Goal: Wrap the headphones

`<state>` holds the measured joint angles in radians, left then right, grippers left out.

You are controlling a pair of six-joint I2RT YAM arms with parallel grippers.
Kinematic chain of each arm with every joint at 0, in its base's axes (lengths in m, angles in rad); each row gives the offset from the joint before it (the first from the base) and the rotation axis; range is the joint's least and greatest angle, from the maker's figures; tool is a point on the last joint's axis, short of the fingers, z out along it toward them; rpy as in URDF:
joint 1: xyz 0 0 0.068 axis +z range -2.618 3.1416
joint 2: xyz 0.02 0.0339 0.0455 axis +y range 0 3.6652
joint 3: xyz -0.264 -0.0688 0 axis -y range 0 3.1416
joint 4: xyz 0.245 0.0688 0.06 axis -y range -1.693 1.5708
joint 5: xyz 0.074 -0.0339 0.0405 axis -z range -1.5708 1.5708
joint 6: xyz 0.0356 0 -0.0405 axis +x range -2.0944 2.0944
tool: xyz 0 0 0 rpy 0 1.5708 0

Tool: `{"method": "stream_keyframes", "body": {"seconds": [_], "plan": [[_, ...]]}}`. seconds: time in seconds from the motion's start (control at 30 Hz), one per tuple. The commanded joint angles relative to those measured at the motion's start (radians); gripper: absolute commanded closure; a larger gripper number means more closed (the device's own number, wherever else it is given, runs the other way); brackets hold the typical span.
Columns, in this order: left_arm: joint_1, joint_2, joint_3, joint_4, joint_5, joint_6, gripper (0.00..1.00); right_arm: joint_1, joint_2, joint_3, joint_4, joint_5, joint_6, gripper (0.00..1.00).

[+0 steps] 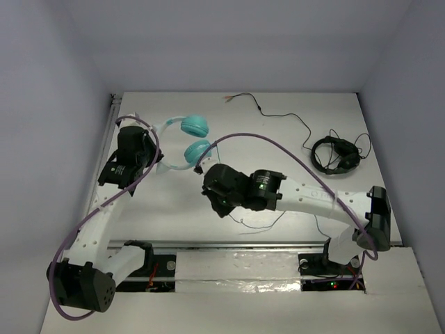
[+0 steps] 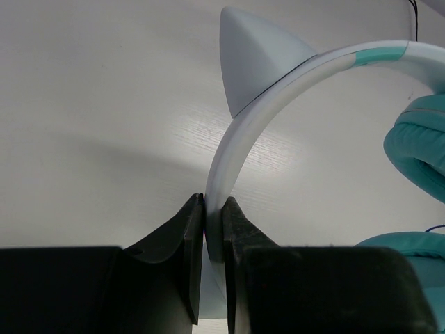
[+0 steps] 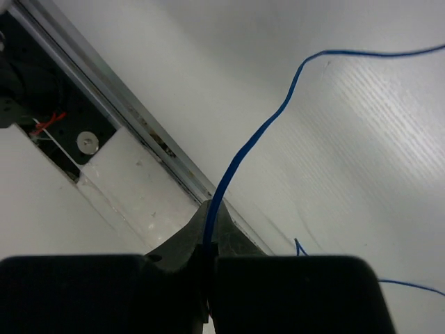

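My left gripper is clamped on the pale headband of the teal cat-ear headphones. These are held up over the left part of the white table. My right gripper is pinched together on the headphones' thin blue cable.

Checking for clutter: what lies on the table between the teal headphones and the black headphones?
Top view: a thin black cable snakes between teal headphones and black headphones.
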<state>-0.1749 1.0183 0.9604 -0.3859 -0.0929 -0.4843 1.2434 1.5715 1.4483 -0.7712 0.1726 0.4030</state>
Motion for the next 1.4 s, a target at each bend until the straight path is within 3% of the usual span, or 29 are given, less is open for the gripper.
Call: {"method": "stream_keyframes", "body": {"seconds": [0.0, 0.37, 0.83, 1.23, 1.37], "plan": [[-0.011, -0.034, -0.008, 0.101, 0.070, 0.036, 1.00, 0.002, 0.004, 0.133, -0.091, 0.015, -0.085, 1.00], [-0.086, -0.058, -0.114, 0.134, 0.295, 0.127, 1.00, -0.007, 0.131, 0.357, -0.146, -0.151, -0.200, 1.00], [-0.155, -0.103, -0.089, 0.062, 0.386, 0.202, 1.00, -0.153, 0.045, 0.394, -0.201, 0.100, -0.224, 1.00], [-0.232, -0.083, -0.063, 0.041, 0.436, 0.247, 1.00, -0.163, 0.062, 0.466, -0.217, 0.284, -0.254, 1.00], [-0.232, -0.098, -0.072, 0.068, 0.485, 0.254, 1.00, -0.173, 0.065, 0.454, -0.183, 0.399, -0.257, 0.91]]}}
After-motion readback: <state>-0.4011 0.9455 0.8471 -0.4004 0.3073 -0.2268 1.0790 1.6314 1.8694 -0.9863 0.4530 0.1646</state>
